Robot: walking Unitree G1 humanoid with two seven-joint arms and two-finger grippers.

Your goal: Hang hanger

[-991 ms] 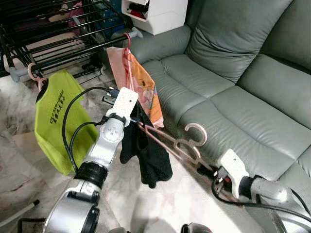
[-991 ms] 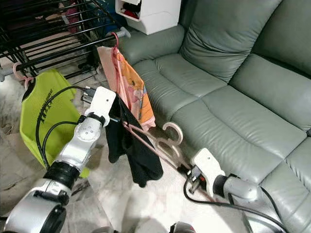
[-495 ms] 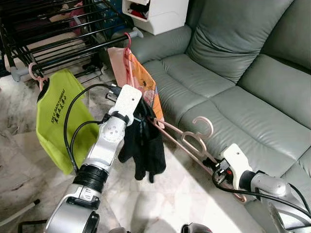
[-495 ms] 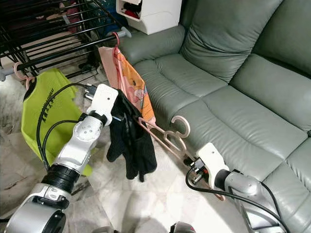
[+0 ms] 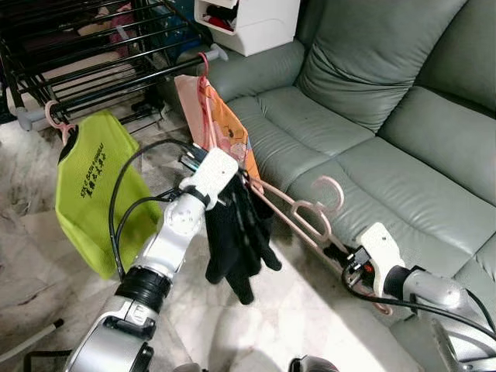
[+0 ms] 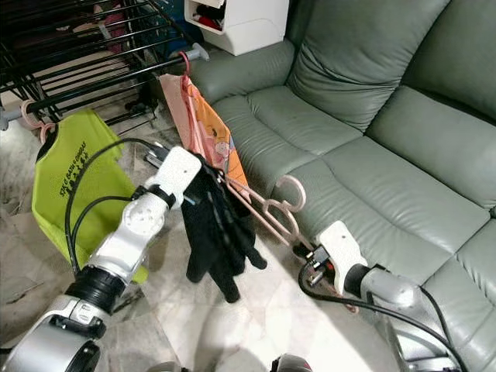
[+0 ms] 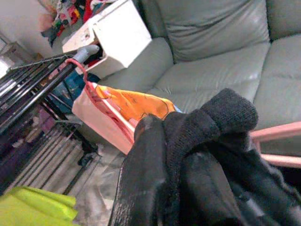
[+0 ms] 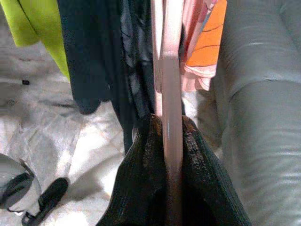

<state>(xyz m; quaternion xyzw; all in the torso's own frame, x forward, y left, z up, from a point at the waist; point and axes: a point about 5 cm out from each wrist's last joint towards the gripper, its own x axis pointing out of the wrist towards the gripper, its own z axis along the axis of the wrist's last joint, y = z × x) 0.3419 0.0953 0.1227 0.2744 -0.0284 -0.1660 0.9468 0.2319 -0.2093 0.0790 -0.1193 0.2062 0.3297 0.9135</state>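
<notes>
Currently: one pink hanger (image 5: 298, 217) held at one end, between rack and sofa.

Right pincer (image 8: 165, 141) is clamped narrowly on the hanger's lower end, just in front of the grey sofa (image 5: 372, 132). Left pincer (image 5: 232, 186) is at the hanger's upper end, where one black garment (image 5: 239, 236) is bunched over it; whether its fingers are spread or closed cannot be told. Two garments hang from the black drying rack (image 5: 85, 54): one lime-green vest (image 5: 93, 186) and one orange-pink cloth (image 5: 221, 128). One white storage box (image 5: 248, 19) stands behind the sofa arm.
</notes>
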